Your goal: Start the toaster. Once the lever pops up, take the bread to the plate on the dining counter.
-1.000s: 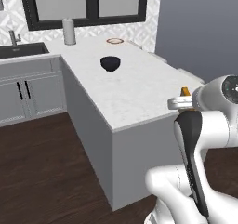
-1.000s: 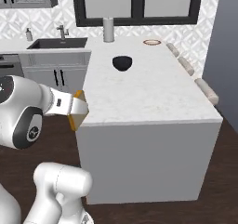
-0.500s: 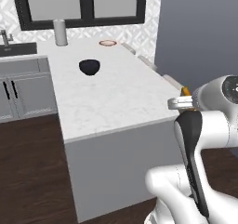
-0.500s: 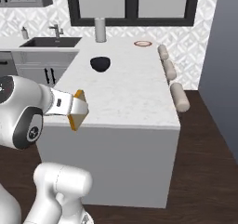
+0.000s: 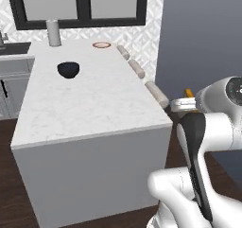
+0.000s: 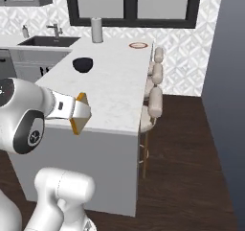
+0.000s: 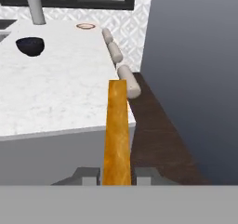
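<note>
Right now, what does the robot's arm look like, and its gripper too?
The arm is glossy white and rounded, like fat tubes joined by big round joints. A dark strip runs down one link, and a joint has a dark round cap with a small white mark. The gripper is a blocky light grey hand with two small dark tips.

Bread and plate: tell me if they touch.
Apart. The right base view shows the bread clamped in the hand off the near end of the dining counter, with the plate at its far end.
</note>
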